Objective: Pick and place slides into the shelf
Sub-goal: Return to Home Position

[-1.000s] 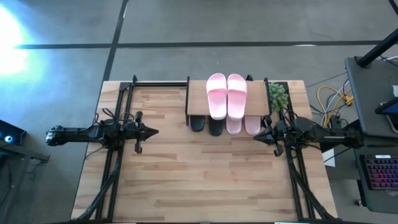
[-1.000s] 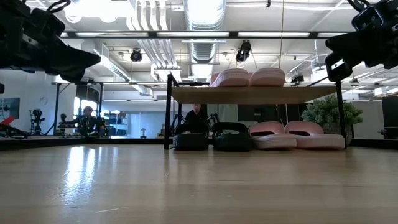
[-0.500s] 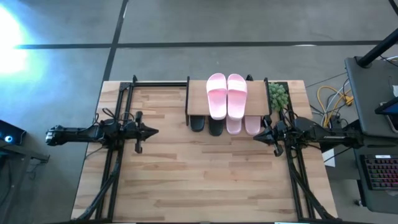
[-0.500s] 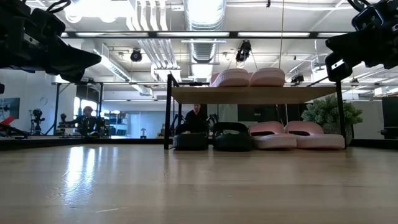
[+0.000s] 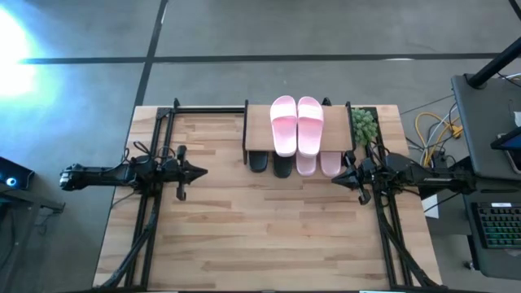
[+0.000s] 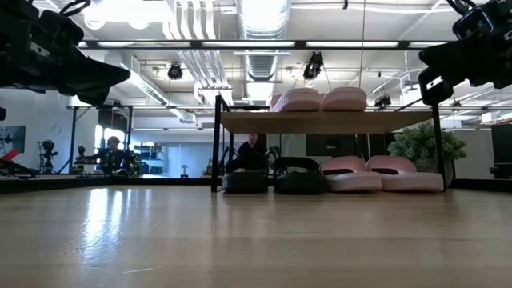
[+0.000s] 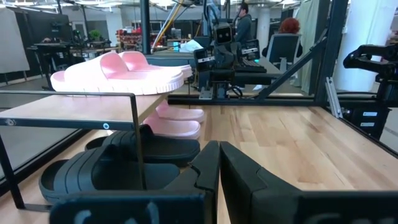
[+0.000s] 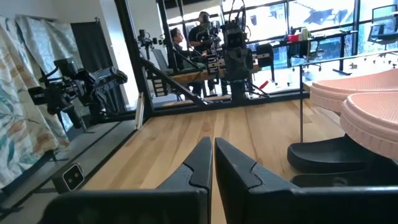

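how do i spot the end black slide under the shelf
On the wooden table, find the small wood-topped shelf on black legs carrying two pale pink slides. In the row beneath it, it's the black open-toe slide at the end towards the left gripper.

Shelf point(image 5: 257, 130) on wooden table point(image 5: 244, 228); pink slides point(image 5: 297, 122) atop, black slides point(image 5: 282, 168) and pink pair point(image 5: 307, 166) beneath.

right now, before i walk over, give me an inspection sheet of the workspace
surface: wooden table, nothing seen before the shelf
job's things: shelf at far edge; pink pair on top; black pair and second pink pair underneath
clutter: small plant beside the shelf
grippers: left gripper and right gripper raised at the sides, fingers shut, empty
cables: yellow cables off the table's right
surroundings: keyboard; people beyond
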